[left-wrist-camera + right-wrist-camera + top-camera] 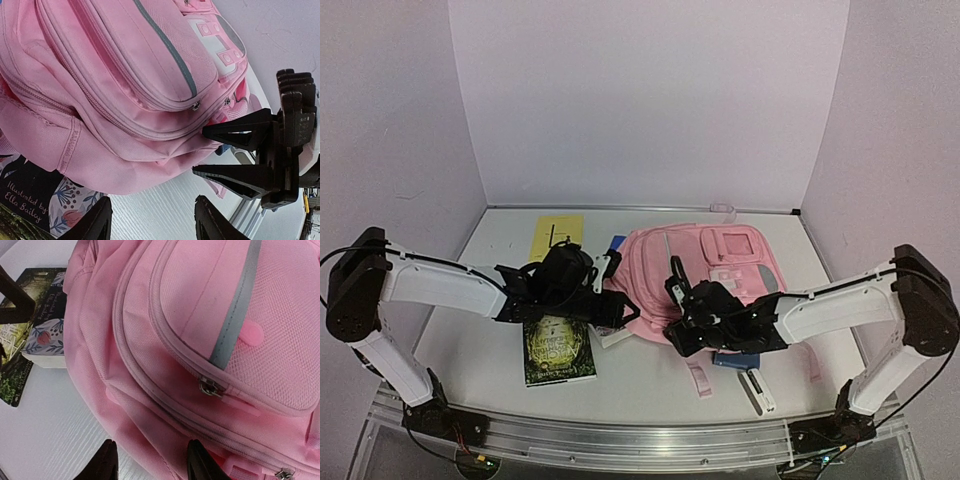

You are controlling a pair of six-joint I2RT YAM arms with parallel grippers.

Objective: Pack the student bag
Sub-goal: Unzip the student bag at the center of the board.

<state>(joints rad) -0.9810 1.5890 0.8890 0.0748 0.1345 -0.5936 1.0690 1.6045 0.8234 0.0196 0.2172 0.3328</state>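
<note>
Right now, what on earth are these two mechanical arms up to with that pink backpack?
It's a two-armed robot whose job is to pack the student bag, which lies flat on the table. The left claw and the right claw both hover at the bag's near edge, jaws apart, gripping nothing. A green book lies outside the bag on the table. A floral book beside it is partly hidden by the bag's edge.

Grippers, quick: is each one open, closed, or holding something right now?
Left gripper: open, holding nothing, beside the pink backpack.
Right gripper: open, holding nothing, over the backpack's edge.
</note>
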